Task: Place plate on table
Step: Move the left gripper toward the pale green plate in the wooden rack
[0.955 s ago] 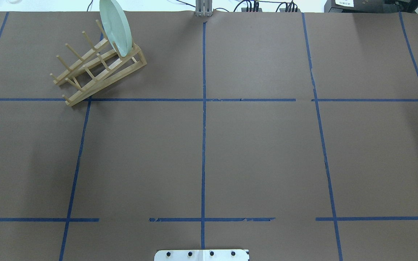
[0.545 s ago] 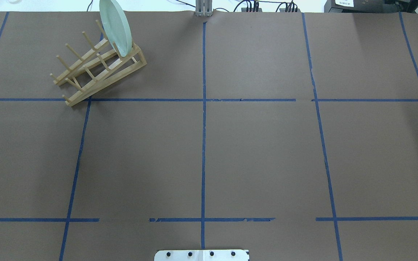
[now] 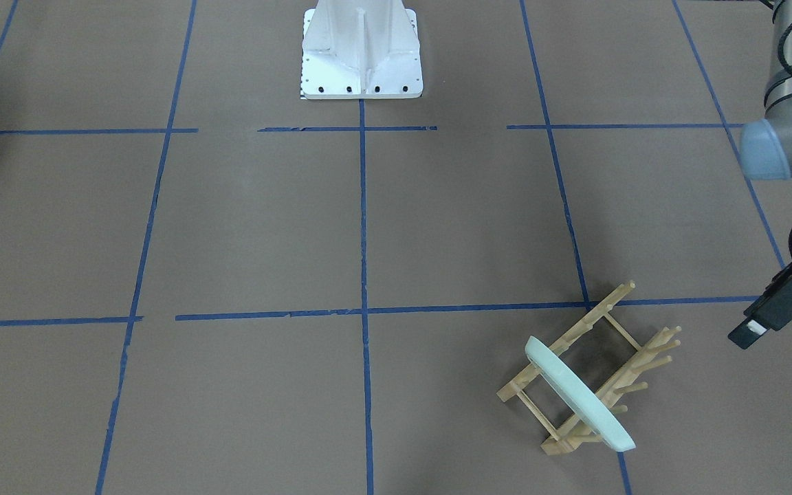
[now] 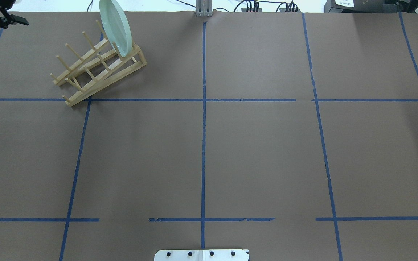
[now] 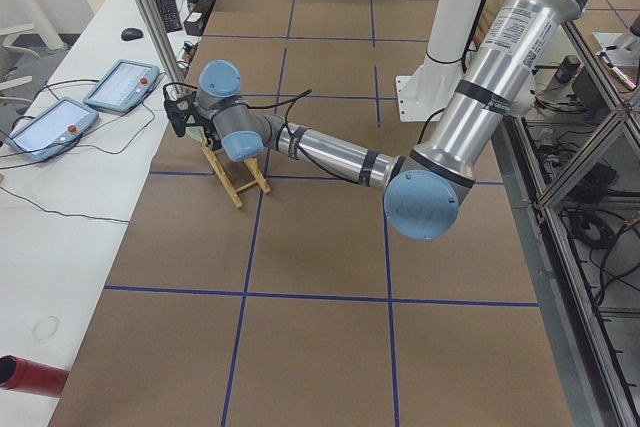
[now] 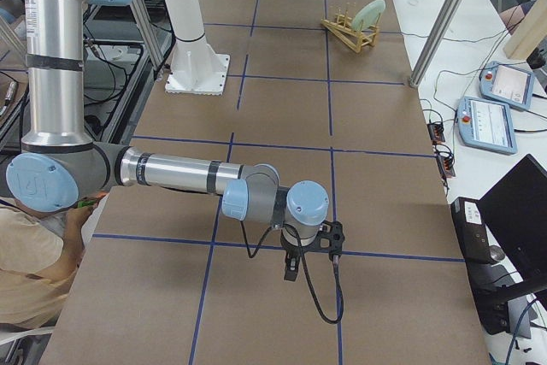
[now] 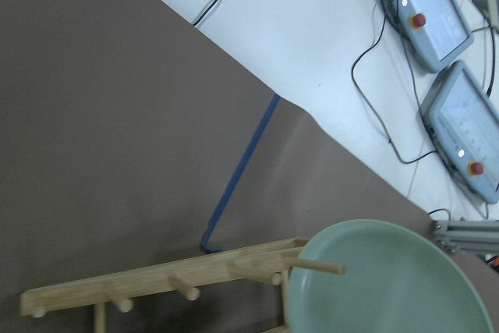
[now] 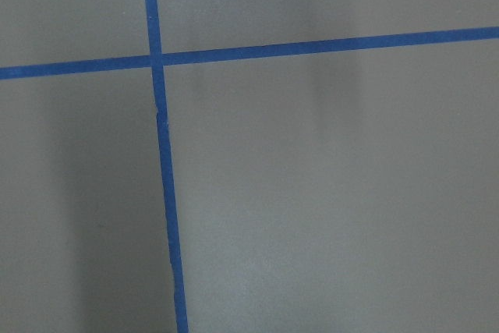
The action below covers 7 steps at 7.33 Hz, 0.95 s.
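Observation:
The pale mint-green plate (image 4: 114,25) stands on edge in the far end slot of the wooden peg rack (image 4: 96,69) on the brown table (image 4: 259,152). It also shows in the front-facing view (image 3: 575,392), the right side view (image 6: 369,14) and the left wrist view (image 7: 390,286). My left gripper (image 4: 2,19) hovers at the table's far left corner, apart from the rack; it is open. My right gripper (image 6: 291,267) hangs low over bare table far from the plate; it shows only in the right side view, and it is open.
The white pedestal base (image 3: 361,55) stands at the near middle edge. Two teach pendants (image 7: 444,60) and cables lie on the white bench beyond the table's far edge. The left arm's elbow (image 5: 425,202) reaches over the table's left half.
My left gripper has come into the overhead view at the far left corner; one second ago it was out of frame. The plate and rack have not moved.

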Available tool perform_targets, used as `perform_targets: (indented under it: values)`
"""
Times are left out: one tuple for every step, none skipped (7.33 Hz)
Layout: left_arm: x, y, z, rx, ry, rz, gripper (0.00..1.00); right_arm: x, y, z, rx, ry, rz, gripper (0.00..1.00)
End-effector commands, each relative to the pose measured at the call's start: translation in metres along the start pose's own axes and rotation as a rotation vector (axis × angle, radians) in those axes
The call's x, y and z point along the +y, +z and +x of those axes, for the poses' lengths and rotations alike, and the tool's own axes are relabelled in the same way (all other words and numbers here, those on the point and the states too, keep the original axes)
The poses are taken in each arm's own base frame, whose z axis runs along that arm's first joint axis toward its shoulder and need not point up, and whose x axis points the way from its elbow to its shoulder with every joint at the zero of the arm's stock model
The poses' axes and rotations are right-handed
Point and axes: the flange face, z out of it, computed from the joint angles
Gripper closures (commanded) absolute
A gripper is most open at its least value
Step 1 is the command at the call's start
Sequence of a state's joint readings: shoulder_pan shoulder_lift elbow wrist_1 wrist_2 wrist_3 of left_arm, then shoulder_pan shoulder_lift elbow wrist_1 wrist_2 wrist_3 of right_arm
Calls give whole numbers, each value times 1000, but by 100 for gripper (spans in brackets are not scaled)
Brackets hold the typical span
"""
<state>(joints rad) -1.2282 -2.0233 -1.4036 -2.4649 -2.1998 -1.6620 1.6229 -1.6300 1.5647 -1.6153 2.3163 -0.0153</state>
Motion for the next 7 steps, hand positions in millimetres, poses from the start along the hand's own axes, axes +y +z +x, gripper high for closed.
perform_targets:
  values:
    - [37, 33, 19, 110, -104, 64, 0, 0, 0, 0, 0, 0, 0, 0]
    - [42, 36, 42, 138, -141, 51, 0, 0, 0, 0, 0, -1, 1, 0]
    - [47, 35, 59, 165, -146, 35, 0, 0, 0, 0, 0, 0, 0, 0]
    - [54, 43, 66, 175, -124, 20, 0, 0, 0, 0, 0, 0, 0, 0]
    - [54, 57, 72, 158, -66, 17, 0, 0, 0, 0, 0, -1, 1, 0]
    - [55, 73, 64, 109, 38, -56, 2, 0, 0, 0, 0, -1, 1, 0]
    - [54, 77, 59, 95, 81, -72, 9, 0, 0, 0, 0, 0, 0, 0]
